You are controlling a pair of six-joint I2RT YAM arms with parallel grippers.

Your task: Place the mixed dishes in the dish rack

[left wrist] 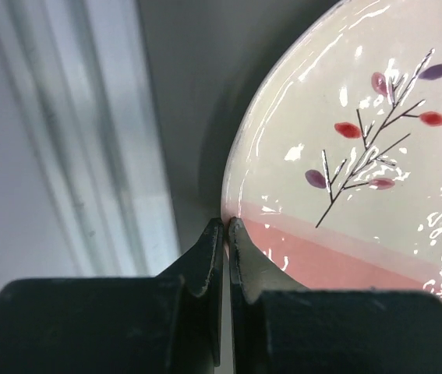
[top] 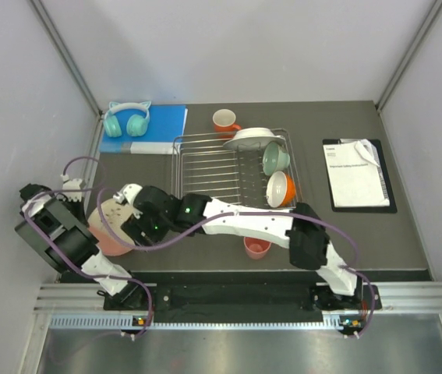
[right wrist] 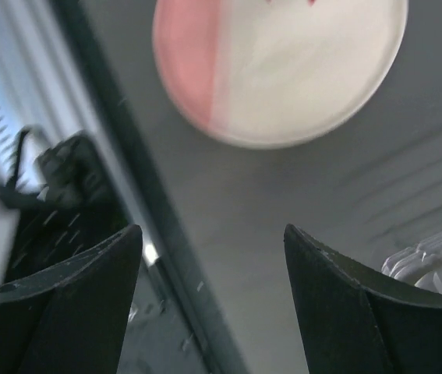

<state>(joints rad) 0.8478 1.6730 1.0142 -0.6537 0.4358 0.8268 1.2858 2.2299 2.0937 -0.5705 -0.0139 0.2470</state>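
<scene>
Left claw (left wrist: 226, 226) is clamped on the rim of the plate (left wrist: 361, 156), left of the rack (top: 205, 167), right claw (right wrist: 213, 292) gapes empty, so next comes the right claw's grip on the plate, before the left lets go.

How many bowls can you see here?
2. The mint-green bowl and the orange bowl sit in the dish rack, at its right end; the arms might hide another.

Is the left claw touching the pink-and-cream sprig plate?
Touching. The left wrist view shows the left claw closed on the rim of the pink-and-cream sprig plate, one tip on each side, with no gap visible.
</scene>
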